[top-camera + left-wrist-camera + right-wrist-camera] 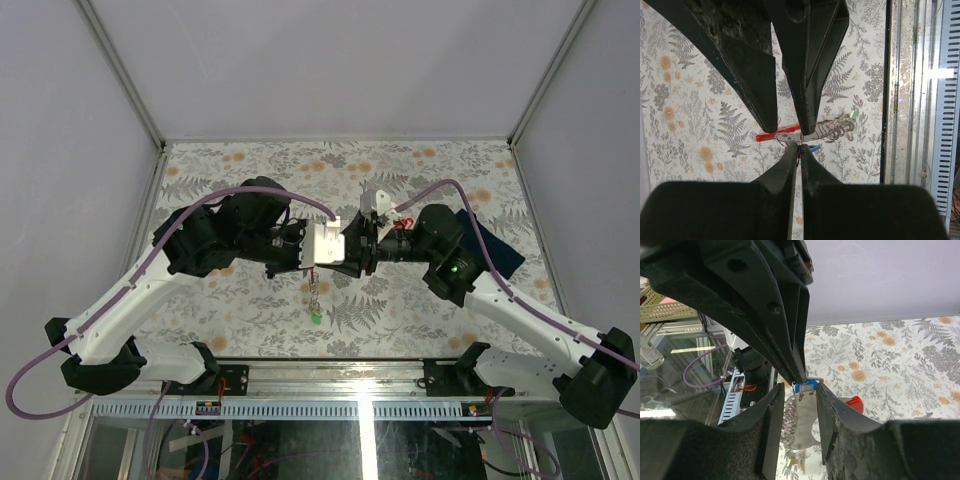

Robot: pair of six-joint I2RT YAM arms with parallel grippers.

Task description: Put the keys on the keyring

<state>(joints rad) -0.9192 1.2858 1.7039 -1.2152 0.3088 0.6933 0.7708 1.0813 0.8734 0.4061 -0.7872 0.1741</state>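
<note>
Above the middle of the table my two grippers meet tip to tip. The left gripper [800, 148] is shut on the thin wire of the keyring [784, 138]. A bunch of keys hangs there: a red tag [771, 136], a blue tag [814, 148], a green tag [854, 115] and a wire coil [832, 129]. The right gripper [799, 392] has its jaws partly closed. Its pads hold nothing yet. In the top view the bunch [314, 292] dangles below the grippers, its green tag lowest.
A dark navy folded cloth [492, 240] lies on the fern-patterned table [420, 310] behind the right arm. The table's front rail [907, 100] runs close by, to the right in the left wrist view. Grey walls enclose the table.
</note>
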